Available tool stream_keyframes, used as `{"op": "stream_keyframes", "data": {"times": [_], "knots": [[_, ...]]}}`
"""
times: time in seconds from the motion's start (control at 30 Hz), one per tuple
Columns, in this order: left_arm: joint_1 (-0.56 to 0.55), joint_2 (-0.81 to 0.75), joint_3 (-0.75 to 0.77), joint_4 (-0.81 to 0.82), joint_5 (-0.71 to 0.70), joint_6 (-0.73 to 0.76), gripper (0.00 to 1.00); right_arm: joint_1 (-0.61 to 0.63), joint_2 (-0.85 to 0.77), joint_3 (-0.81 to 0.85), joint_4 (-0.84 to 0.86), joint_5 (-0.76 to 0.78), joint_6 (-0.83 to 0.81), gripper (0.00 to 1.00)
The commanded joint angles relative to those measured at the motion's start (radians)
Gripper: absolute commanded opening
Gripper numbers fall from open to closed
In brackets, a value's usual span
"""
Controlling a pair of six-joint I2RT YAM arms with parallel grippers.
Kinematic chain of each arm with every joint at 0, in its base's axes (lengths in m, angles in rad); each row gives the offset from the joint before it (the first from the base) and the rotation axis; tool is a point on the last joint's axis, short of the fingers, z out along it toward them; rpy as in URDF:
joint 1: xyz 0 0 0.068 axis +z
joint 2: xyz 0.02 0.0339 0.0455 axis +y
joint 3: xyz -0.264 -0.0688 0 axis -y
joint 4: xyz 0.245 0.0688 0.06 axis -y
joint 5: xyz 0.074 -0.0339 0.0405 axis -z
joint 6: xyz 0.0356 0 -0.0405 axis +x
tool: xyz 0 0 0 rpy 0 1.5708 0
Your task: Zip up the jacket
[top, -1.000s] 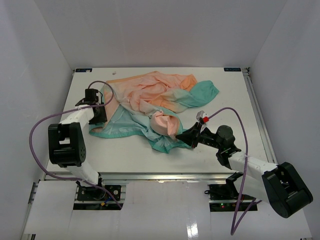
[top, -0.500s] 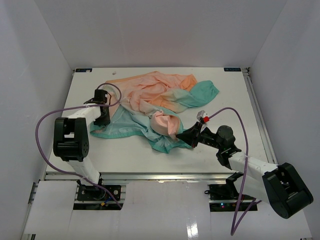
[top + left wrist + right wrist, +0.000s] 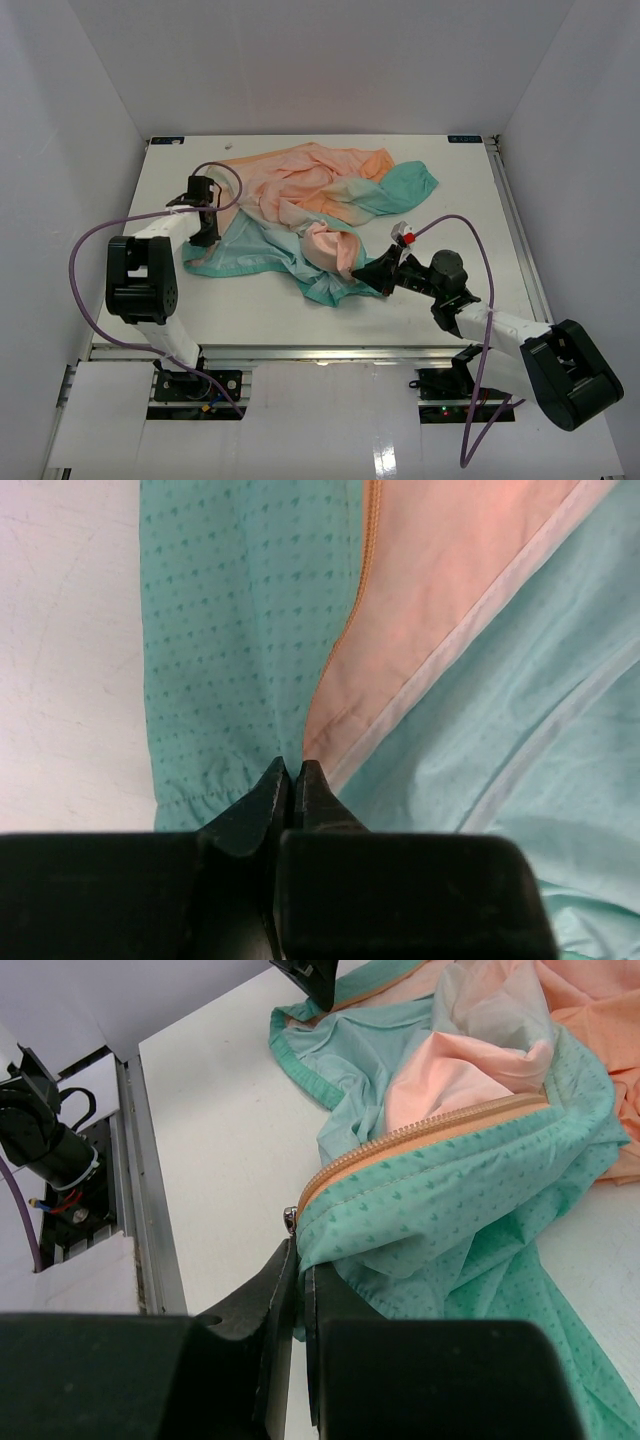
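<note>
**Two-arm zipping task, grasp stage.** The jacket (image 3: 320,200) lies crumpled and unzipped across the middle of the table (image 3: 470,180). At left, the left gripper (image 3: 205,228) sits at the jacket's left teal edge. In the left wrist view its jaws are pressed together on the fabric where the teal panel meets the peach lining, and an orange zipper seam (image 3: 365,550) runs away from the tips. At right, the right gripper (image 3: 383,272) meets the jacket's near right edge. The right wrist view shows its jaws clamped on the teal cloth just below the end of a zipper track (image 3: 430,1128). A small metal piece (image 3: 291,1218) sits at that end, but whether it is the slider or an end stop cannot be told. The step in hand appears to be securing the two bottom ends of the front opening: the held points lie well apart and no teeth look joined. The next move would call for drawing the two ends together without twisting the thin cloth. The tracks would then need lining up side by side, with one end seated in the slider before any pull along the zipper.
</note>
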Motion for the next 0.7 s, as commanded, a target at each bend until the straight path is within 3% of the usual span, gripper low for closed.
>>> {"op": "stream_keyframes", "data": {"times": [0.0,0.3,0.5,0.67], "knots": [[0.003,-0.062,0.043,0.003,0.055,-0.007,0.01,0.001,0.014,0.015,0.013,0.002,-0.013,0.08],[0.04,-0.163,0.036,0.065,0.348,-0.019,0.0,0.001,0.016,0.022,-0.008,0.001,-0.019,0.08],[0.073,-0.189,0.033,0.101,0.684,-0.045,0.0,0.002,0.018,0.052,-0.021,-0.017,-0.003,0.08],[0.074,-0.232,0.014,0.186,0.885,-0.076,0.0,0.003,0.014,0.097,-0.072,-0.015,-0.014,0.08]]}}
